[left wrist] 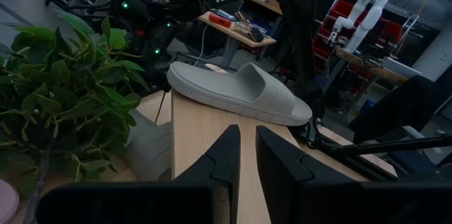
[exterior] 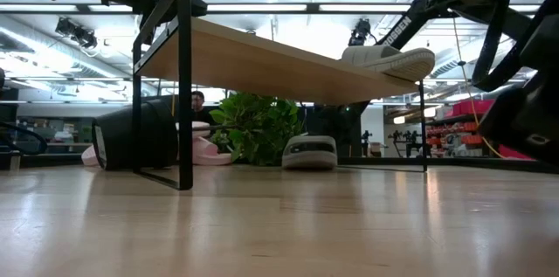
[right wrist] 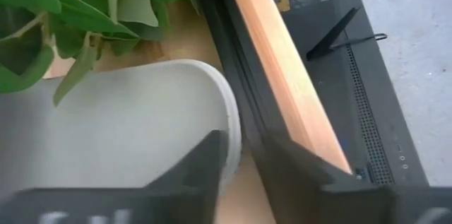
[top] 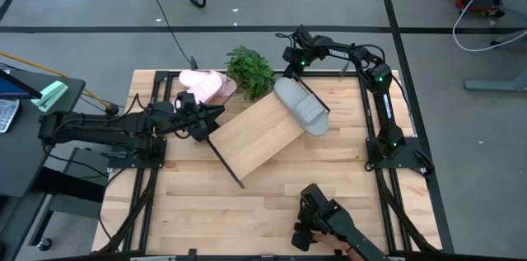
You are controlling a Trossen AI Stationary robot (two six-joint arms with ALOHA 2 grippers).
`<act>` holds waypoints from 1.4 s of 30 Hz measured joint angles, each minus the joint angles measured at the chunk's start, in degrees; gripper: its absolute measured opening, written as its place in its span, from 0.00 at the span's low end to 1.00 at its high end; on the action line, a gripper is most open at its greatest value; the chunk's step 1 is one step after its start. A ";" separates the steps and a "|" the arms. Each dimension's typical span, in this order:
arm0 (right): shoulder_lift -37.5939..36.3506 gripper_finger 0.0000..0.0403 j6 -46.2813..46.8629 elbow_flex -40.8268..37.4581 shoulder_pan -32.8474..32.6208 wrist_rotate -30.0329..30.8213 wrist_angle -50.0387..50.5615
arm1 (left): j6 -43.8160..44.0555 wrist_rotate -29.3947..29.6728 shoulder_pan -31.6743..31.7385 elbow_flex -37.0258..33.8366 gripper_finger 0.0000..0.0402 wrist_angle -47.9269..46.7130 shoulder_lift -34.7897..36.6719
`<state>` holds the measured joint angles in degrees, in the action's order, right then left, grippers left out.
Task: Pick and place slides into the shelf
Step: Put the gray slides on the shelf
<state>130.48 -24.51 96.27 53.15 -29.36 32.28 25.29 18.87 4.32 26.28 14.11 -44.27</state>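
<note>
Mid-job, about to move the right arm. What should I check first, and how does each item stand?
1. Shelved grey slide rests on the shelf: ok.
2. Bare board left for more slides: ok.
3. Right hand is at the second grey slide on the table: ok.
4. Its hold on that slide: cannot tell.
5. Pink slides shelved: not ok, on the table beside the plant.
6. Left hand clear of the shelf: not ok, at its edge.

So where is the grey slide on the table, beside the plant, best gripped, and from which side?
On the grey slide, pinch the thick rim of the rounded end, coming from the far edge of the table: the shelf overhangs the rest and the plant crowds one side. The right gripper hangs open there; the left gripper waits by the pink slides.
</note>
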 joint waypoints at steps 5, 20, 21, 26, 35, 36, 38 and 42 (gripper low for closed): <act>0.02 0.03 -1.31 -0.04 0.06 -0.42 0.45 | -0.01 0.00 0.00 0.00 0.13 -0.01 0.00; 0.36 0.00 3.14 -0.20 -0.02 -3.80 -3.19 | 0.03 0.00 0.00 0.00 0.13 -0.02 0.00; 0.43 0.00 3.62 -0.20 -0.02 -4.46 -3.68 | 0.03 0.00 0.00 0.00 0.13 -0.02 0.00; 0.46 0.00 4.18 -0.20 -0.09 -6.09 -4.34 | -0.21 0.00 0.00 0.00 0.13 -0.06 0.00; 0.46 0.00 8.92 -0.20 -0.15 -8.10 -9.19 | -0.31 0.01 0.00 -0.02 0.13 -1.12 0.00; 0.46 0.00 9.40 -0.20 -0.15 -8.13 -9.52 | -0.32 0.01 0.00 -0.02 0.13 -1.32 0.00; 0.46 0.00 10.01 -0.20 -0.11 -8.12 -9.93 | -0.34 0.02 0.00 -0.02 0.13 -1.96 0.00; 0.46 0.00 10.25 -0.20 -0.11 -8.09 -10.03 | -0.36 0.50 0.01 -0.02 0.13 -2.44 0.00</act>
<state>130.93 -14.26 96.07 53.04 -37.45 22.25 24.93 19.37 4.33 26.26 11.66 -44.27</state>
